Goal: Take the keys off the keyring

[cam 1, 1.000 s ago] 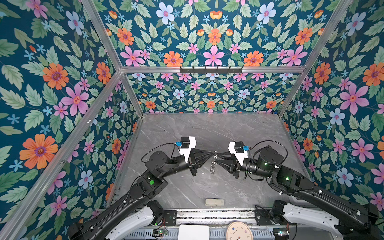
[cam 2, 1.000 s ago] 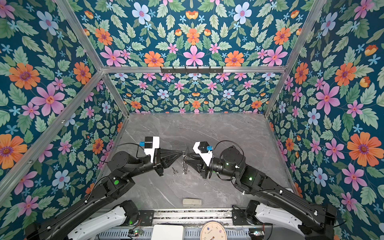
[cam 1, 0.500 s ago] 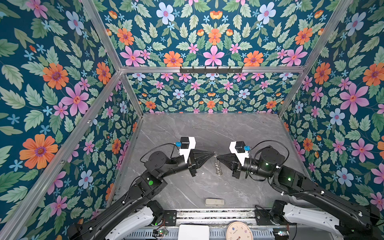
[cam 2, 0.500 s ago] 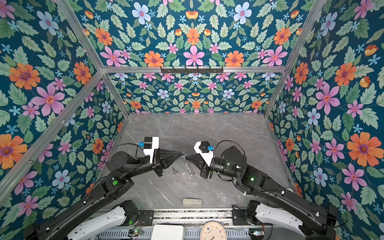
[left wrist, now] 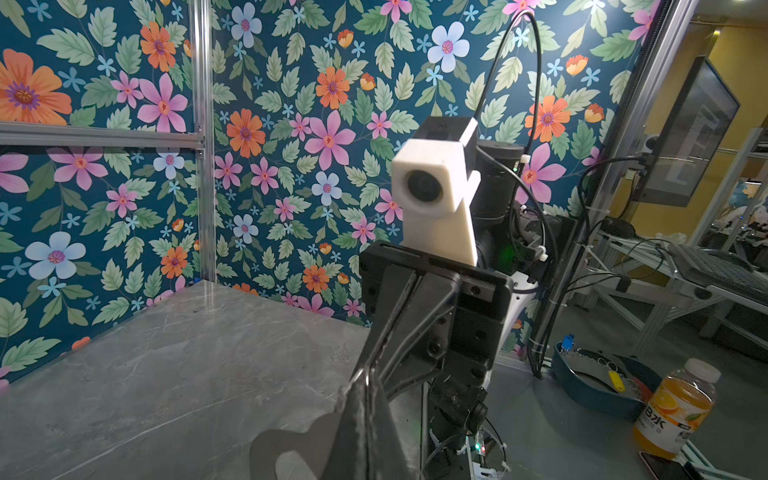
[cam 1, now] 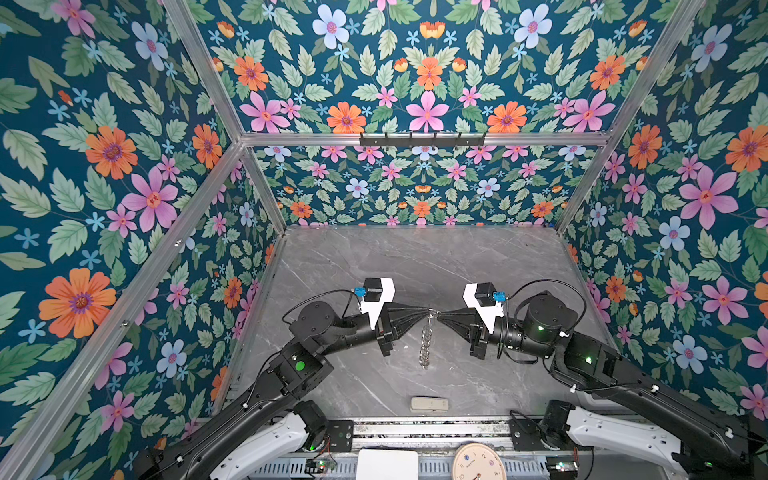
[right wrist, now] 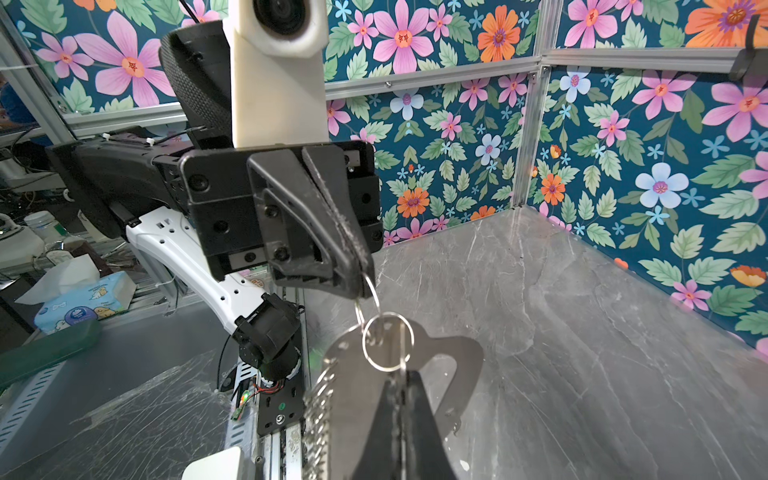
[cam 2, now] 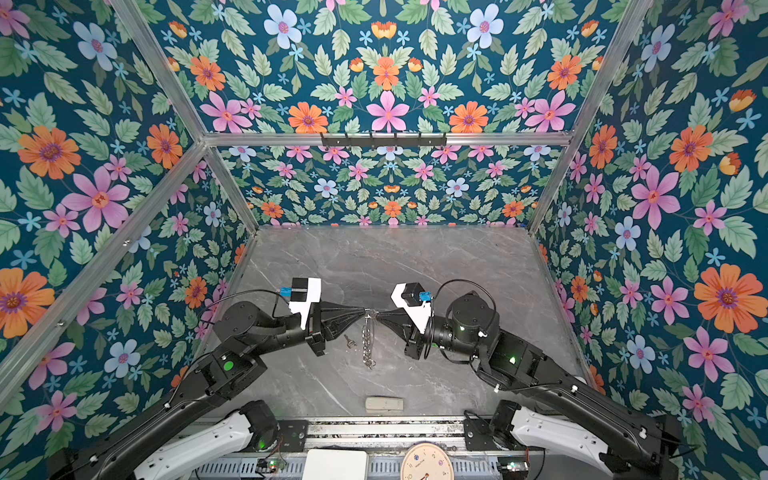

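Note:
In both top views my left gripper (cam 1: 428, 311) and right gripper (cam 1: 439, 314) meet tip to tip above the middle of the table. The keyring's silver chain (cam 1: 424, 349) hangs down from between them. In the right wrist view the left gripper (right wrist: 360, 286) is shut on a small link joined to the round ring (right wrist: 387, 340). My right gripper (right wrist: 401, 374) is shut on a thin key (right wrist: 402, 353), seen edge-on, that passes through that ring. The flat grey loop (right wrist: 453, 374) hangs behind it. Another key (cam 2: 349, 341) lies loose on the table under the left gripper.
A pale beige block (cam 1: 429, 404) lies near the table's front edge. A clock face (cam 1: 478, 463) and a white pad (cam 1: 387, 464) sit below the front rail. Flowered walls close in the left, back and right sides.
The right gripper has moved a little right and shut its jaws beside the left gripper's tips. The hanging chain has swung and now hangs straight. The left gripper stays shut.

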Robot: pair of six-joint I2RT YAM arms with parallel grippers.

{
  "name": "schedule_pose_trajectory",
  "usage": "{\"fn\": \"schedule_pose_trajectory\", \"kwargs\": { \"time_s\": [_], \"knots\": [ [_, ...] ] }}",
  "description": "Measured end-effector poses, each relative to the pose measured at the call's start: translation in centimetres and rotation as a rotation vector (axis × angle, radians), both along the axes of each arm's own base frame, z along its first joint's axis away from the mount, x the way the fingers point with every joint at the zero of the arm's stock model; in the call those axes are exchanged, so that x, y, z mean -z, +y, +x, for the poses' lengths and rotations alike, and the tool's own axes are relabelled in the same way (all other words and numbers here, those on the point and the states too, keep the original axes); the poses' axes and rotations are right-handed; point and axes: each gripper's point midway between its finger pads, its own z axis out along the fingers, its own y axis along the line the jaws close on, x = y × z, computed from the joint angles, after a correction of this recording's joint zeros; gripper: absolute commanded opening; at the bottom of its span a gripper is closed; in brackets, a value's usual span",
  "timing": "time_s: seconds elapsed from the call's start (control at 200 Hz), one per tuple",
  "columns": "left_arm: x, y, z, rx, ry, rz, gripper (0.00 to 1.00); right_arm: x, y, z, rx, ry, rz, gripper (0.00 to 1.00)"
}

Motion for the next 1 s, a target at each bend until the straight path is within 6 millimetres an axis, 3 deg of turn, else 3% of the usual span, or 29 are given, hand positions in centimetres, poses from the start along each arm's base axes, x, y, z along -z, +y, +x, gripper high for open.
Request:
{"fn": "schedule_pose_trajectory", "kwargs": {
  "time_s": [1.0],
  "knots": [
    [0.7, -0.3, -1.4, 0.075, -0.031, 0.067, 0.0, -1.0, -0.6, -0.4, 0.003, 0.004, -0.011, 0.0]
  ]
}}
